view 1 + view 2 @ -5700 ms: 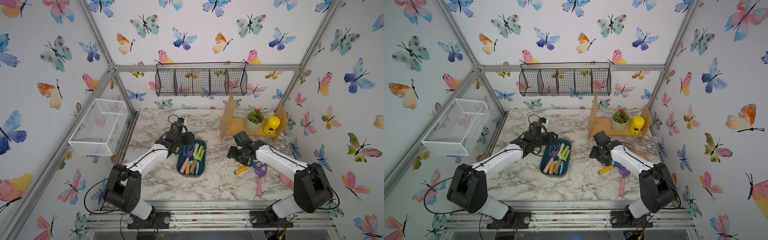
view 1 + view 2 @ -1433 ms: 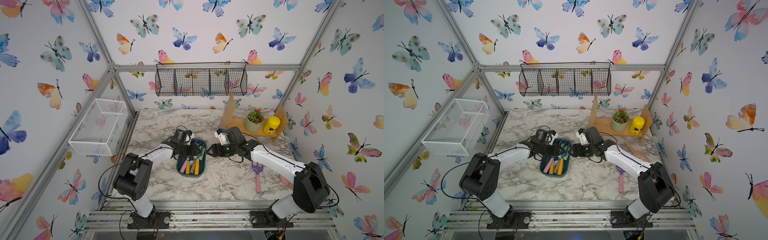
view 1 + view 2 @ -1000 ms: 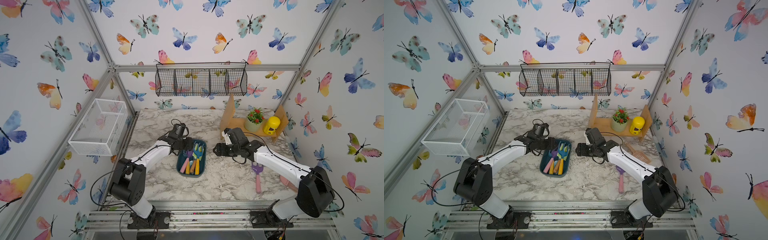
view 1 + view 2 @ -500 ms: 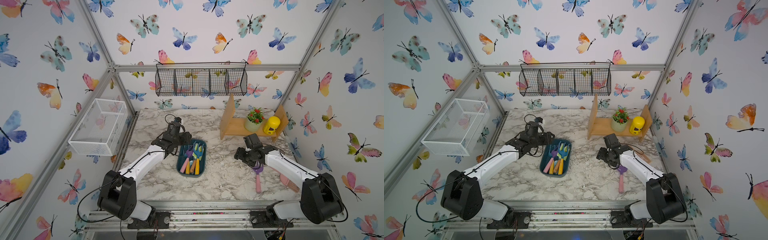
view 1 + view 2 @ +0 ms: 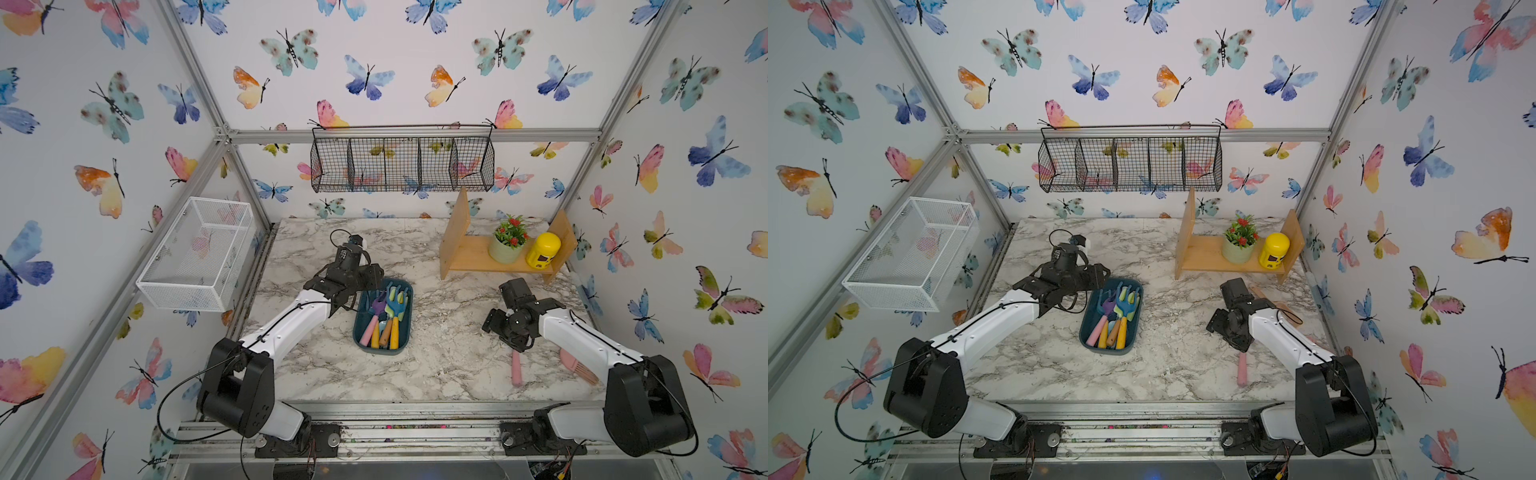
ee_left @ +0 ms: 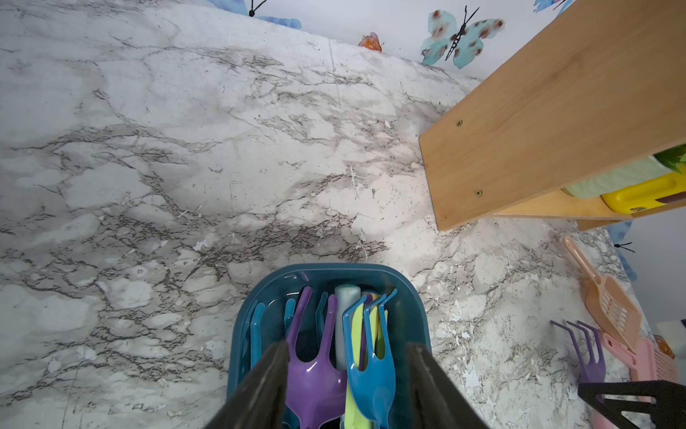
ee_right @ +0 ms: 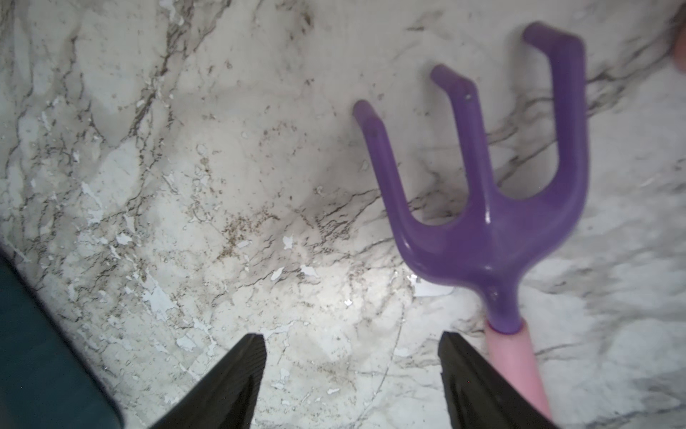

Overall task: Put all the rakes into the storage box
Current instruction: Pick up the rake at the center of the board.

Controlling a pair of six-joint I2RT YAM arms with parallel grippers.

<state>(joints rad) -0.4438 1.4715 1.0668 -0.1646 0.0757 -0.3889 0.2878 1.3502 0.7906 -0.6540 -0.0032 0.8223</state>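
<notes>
Right tool (image 7: 350, 338): jaws apart, empty, low over the tabletop (image 7: 222, 185).
Rake (image 7: 493, 208): flat on the tabletop, just outside one finger; long axis along the tool's reach, tines ahead.
Storage box (image 5: 408, 309): on the tool's opposite side, below the left tool (image 6: 347, 345), which is open and empty.
Nearer arm: right.

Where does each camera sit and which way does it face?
Top views: high in front, looking down at the table toward the back wall; left arm and right arm show.
Left wrist: on the left arm, facing over the storage box toward the wooden shelf; open left gripper shows.
Right wrist: on the right arm, facing down at the purple rake on the table; open right gripper shows.
Shared: both wrist views show that rake.
</notes>
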